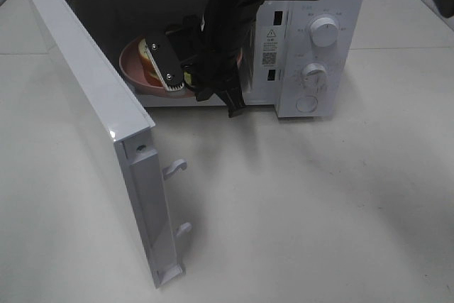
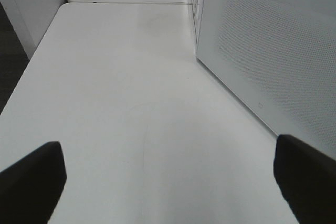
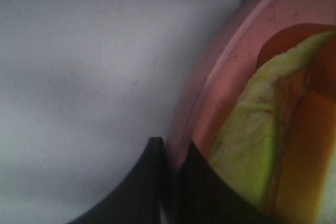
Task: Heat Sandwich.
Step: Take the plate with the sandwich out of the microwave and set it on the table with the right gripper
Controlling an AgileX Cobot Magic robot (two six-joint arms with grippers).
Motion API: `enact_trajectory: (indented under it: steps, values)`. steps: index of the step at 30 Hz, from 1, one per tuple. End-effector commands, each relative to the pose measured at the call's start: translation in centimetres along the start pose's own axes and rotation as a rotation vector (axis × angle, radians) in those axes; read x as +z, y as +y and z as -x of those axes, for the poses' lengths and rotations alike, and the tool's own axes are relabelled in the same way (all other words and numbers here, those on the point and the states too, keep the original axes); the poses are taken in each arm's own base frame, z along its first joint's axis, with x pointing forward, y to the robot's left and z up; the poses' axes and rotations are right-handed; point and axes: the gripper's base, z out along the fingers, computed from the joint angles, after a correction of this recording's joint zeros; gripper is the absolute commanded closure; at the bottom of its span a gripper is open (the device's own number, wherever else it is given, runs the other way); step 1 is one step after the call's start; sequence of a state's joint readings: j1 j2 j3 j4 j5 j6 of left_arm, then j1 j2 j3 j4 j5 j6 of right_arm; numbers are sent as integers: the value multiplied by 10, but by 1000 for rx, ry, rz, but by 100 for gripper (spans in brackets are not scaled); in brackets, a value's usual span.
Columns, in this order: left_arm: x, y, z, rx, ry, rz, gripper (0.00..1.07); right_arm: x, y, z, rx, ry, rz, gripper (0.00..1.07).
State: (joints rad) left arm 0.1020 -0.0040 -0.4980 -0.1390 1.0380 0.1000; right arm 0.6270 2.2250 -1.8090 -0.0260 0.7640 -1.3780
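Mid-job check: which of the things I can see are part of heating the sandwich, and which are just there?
In the job:
sandwich
pink plate, its rim pinched in the right gripper
microwave, door open

Just there:
left gripper, jaws open, holding nothing
table

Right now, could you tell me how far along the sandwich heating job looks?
Done: the microwave door stands open. In hand: the right gripper is shut on the rim of the pink plate, which carries the sandwich and sits tilted in the microwave's mouth. The left gripper is open, idle. Left: releasing the plate, shutting the door, turning the dials.
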Motion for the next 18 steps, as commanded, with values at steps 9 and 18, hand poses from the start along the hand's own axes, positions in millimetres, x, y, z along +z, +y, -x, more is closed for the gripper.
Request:
enact_trajectory:
  steps: [9,18]
  values:
    - [-3,0,-2,2,-27,5,3,-28,17,-5,-73,20,10,107]
    - [-3,0,-2,2,-27,5,3,-44,36,-10,-96,39,9,107]
